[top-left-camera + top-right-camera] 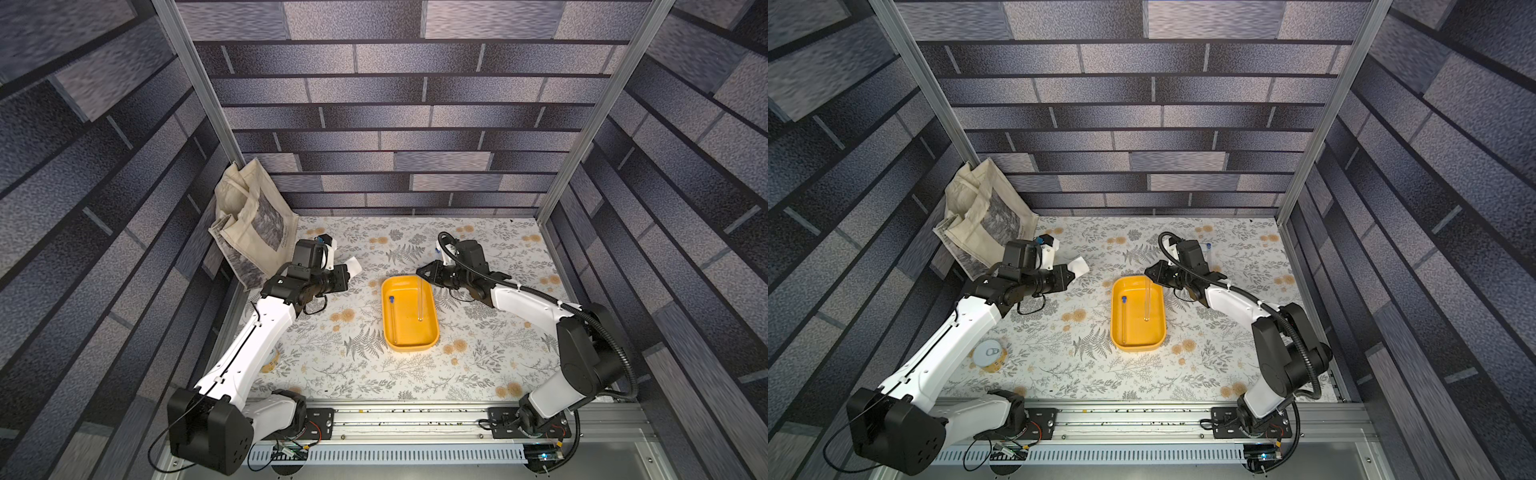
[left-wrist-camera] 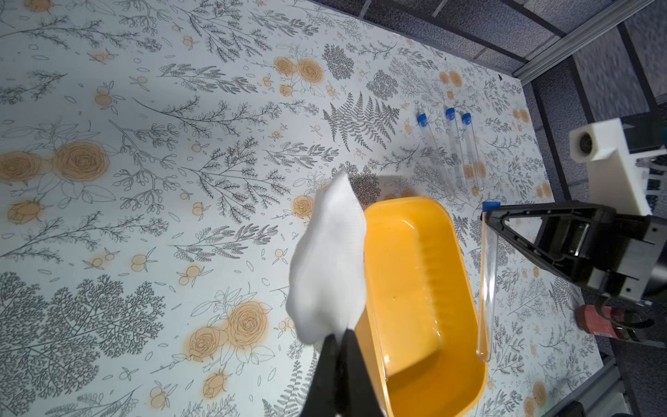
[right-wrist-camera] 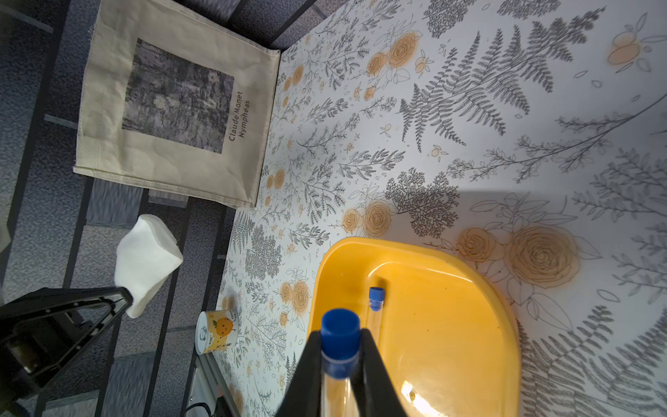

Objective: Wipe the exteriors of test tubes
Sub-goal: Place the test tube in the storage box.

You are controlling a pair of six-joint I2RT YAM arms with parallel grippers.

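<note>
My right gripper (image 3: 341,335) is shut on a clear test tube just below its blue cap (image 3: 340,330). The tube (image 1: 421,299) hangs down over the far right part of the yellow tray (image 1: 409,336), its round end low inside. A second capped tube (image 1: 392,316) lies along the tray's left side. Three more test tubes (image 2: 451,144) lie side by side on the table beyond the tray. My left gripper (image 2: 337,337) is shut on a folded white cloth (image 2: 326,267), held in the air left of the tray and apart from the held tube (image 2: 485,281).
A canvas tote bag (image 1: 249,224) leans in the far left corner. A small printed can (image 1: 989,353) lies on the table near the left arm. The floral table (image 1: 415,374) ends at a metal rail in front.
</note>
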